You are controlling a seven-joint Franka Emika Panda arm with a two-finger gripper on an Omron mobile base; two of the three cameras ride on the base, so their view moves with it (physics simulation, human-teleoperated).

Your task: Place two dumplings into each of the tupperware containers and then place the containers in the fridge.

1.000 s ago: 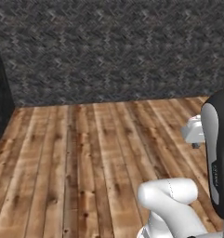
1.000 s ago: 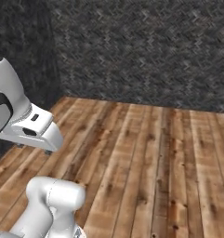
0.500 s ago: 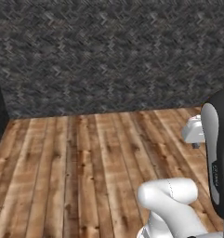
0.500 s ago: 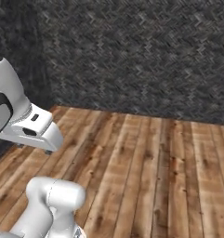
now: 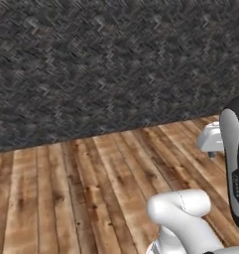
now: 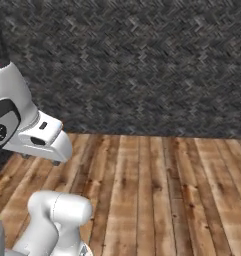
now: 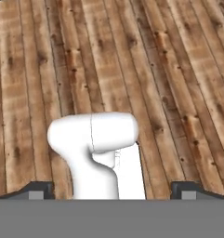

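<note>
Over a brown wooden plank floor [image 7: 178,69], my gripper [image 7: 112,188] points down with its two dark tips spread wide apart at the bottom corners of the hand view. Jaws released, nothing between them, nothing held. The only things under the hand are floor boards and my own white arm and base parts, so there is nothing to grasp here.

Ahead in both base views stands a dark grey wall with a woven herringbone texture [image 5: 106,64], meeting the floor [image 6: 157,190] in a straight line. No desk, no furniture in front of me.

Task things: I cannot say where the dumplings, the white tupperware trays or the fridge are; none of them is anywhere around me right now. My guess is the base faces away from the kitchen work area and must drive or turn before anything can start.

Why the pose: the arm is folded close and high above the base, hand tucked near the body, which looks like a travel posture rather than a reach. Wide jaws fit that, ready for a first dumpling pick later.

Progress, judged from this: nothing loaded, nothing in the fridge. Next need is finding the trays and dumplings. Risk: driving toward the wall.
</note>
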